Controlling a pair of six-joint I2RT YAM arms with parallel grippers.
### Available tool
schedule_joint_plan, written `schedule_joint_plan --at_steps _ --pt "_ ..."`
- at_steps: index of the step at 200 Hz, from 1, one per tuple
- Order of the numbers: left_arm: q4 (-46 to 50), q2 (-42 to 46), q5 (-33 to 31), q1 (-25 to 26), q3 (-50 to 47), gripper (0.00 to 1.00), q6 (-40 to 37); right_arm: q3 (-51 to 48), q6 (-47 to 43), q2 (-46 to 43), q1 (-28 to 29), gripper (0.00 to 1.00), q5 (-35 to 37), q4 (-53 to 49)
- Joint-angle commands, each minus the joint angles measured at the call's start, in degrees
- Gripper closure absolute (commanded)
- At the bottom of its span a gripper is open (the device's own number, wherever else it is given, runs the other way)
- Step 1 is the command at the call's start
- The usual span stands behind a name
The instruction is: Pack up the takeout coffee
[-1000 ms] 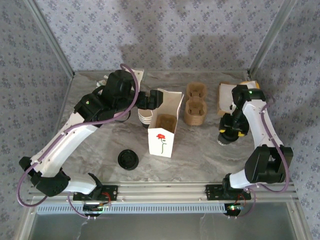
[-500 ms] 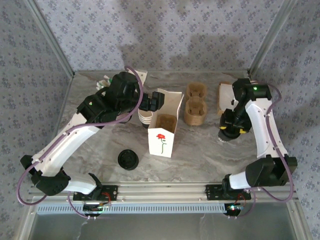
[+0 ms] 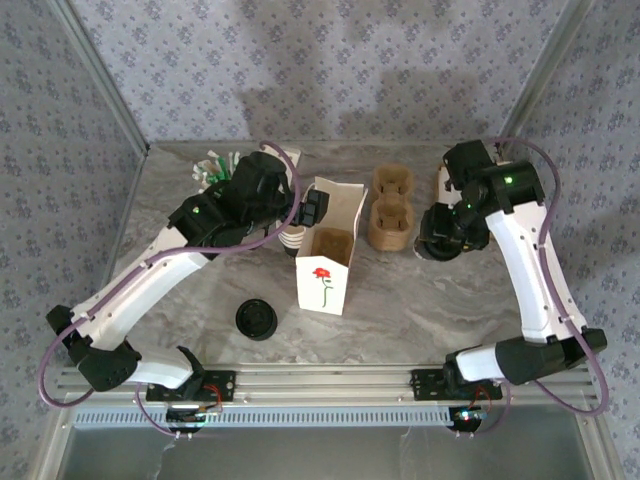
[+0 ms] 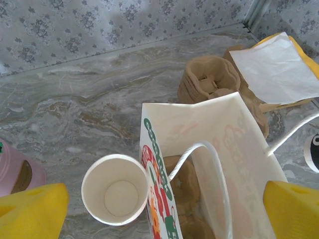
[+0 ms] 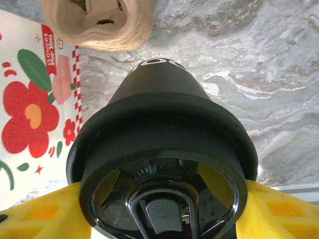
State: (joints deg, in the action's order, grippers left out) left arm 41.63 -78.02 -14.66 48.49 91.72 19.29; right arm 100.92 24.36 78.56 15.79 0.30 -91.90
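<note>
The takeout coffee [image 5: 164, 149] has a round black lid and a dark body. My right gripper [image 5: 162, 214] is shut on it, a yellow finger [image 5: 35, 214] at each side of the lid. From above, the coffee [image 3: 436, 245] hangs over the table just right of the brown cup carriers [image 3: 390, 208], under my right gripper [image 3: 450, 230]. The white flowered bag [image 3: 325, 270] stands open at mid-table with a brown carrier [image 3: 333, 245] inside. My left gripper [image 3: 316, 208] stands open over the bag's left wall [image 4: 159, 169], its yellow fingers [image 4: 30, 211] far apart and touching nothing.
Lidless cream cups [image 4: 115, 189] stand stacked against the bag's left side. A pink cup of straws [image 3: 215, 168] is at the back left. A loose black lid [image 3: 256, 320] lies at the front left. White paper on brown sleeves [image 4: 279, 64] lies at the back right.
My right arm has carried the coffee left and farther from the bases, toward the cup carriers. My left gripper has stayed nearly in place, over the bag's edge.
</note>
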Motion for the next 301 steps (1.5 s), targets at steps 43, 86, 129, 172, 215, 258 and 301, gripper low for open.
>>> schedule_joint_plan --at_steps 43,86,129,172,215,258,301 --pt "-6.2 -0.1 -0.1 -0.2 -1.4 0.1 -0.9 1.5 6.1 -1.6 6.3 0.38 -4.3 -11.0" --pt "-7.8 -2.4 0.1 -0.5 -2.3 0.23 -0.5 4.8 6.6 -1.5 7.9 0.39 -6.7 -11.0" --pt "-8.8 -5.6 0.5 -0.8 0.3 0.41 0.0 10.3 7.4 0.0 8.1 0.4 -9.0 -11.2" --pt "-8.9 -9.2 0.3 -1.6 4.4 0.56 0.3 14.1 7.5 1.3 7.9 0.41 -10.3 -11.2" --pt "-9.2 -12.7 0.0 -1.9 8.5 0.64 0.7 14.9 7.5 1.0 7.9 0.41 -11.9 -11.2" --pt "-9.0 -13.9 0.0 -2.4 10.1 0.64 2.0 14.7 8.2 0.0 8.6 0.42 -13.4 -11.2" --pt "-8.4 -13.1 -0.1 -3.0 11.1 0.56 1.1 11.9 10.5 -2.3 11.9 0.43 -13.3 -11.2"
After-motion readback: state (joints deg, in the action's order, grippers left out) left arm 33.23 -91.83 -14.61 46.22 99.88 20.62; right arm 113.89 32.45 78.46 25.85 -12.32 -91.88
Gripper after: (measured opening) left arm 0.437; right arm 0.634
